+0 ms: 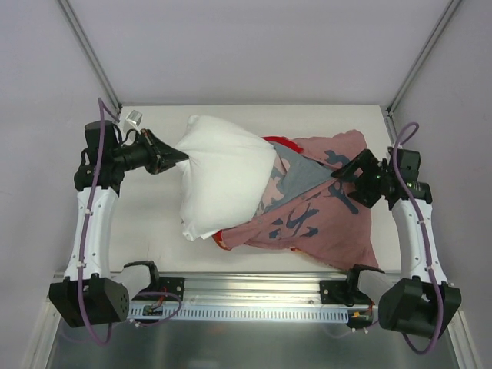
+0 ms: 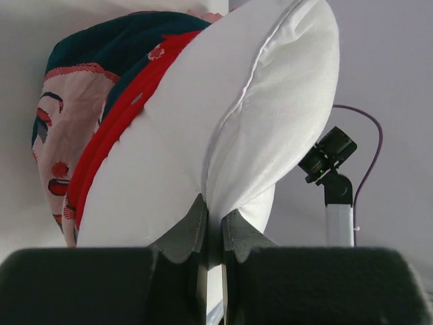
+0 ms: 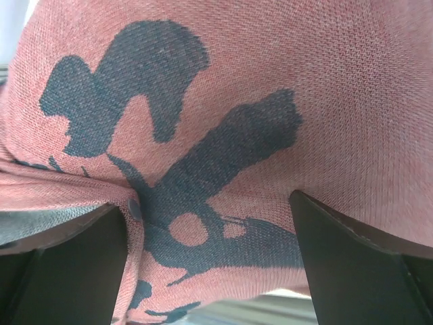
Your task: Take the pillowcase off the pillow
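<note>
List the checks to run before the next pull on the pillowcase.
1. Left pincer shut on the pillow corner: ok.
2. Right pincer gripping the pillowcase: not ok. Its fingers are apart and the cloth only lies between them.
3. Pillow free of the pillowcase: not ok. Its right end in the top view sits inside the red-trimmed opening.
4. Pillowcase corner clear of the front rail: cannot tell. It reaches the near table edge.
5. Arms on opposite sides for pulling apart: ok.
</note>
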